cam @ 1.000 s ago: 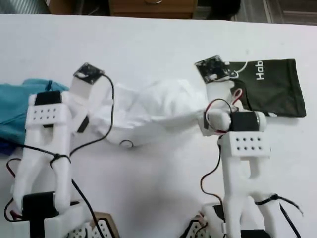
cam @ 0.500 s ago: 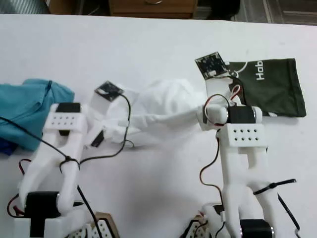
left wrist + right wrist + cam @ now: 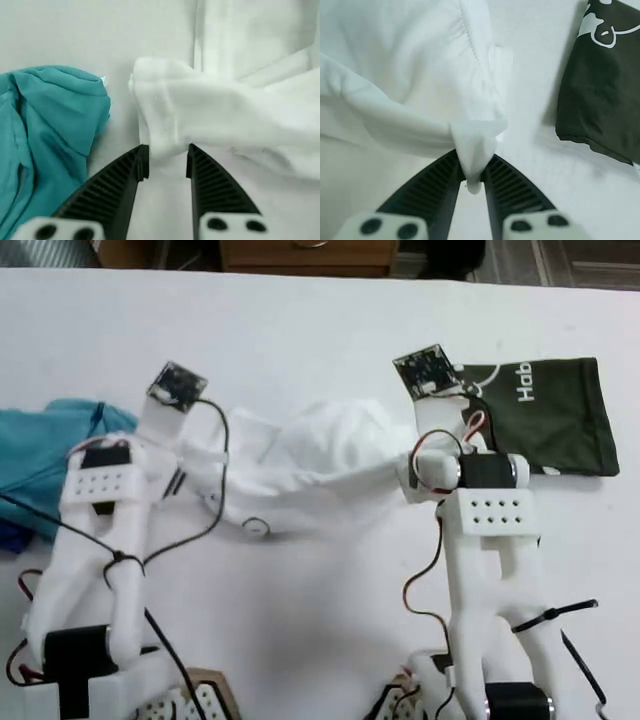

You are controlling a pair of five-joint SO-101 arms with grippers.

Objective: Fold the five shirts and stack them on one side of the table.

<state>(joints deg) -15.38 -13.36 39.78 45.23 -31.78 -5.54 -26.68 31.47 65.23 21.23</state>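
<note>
The white shirt lies bunched up in the middle of the tabletop, between the teal shirt on the left and the folded dark shirt on the right. The left gripper has its jaws open just short of the white shirt's left end, and the right gripper pinches a bit of its right end. This looks like the step of spreading it out, so next the left gripper should close on the shirt, then the arms should pull apart gently and lay it flat without letting go.

Seen from above, the teal shirt runs off the edge and lies partly under the left arm. Both ends of the white shirt are hidden beneath the arms, and the right arm covers the dark shirt's corner.
</note>
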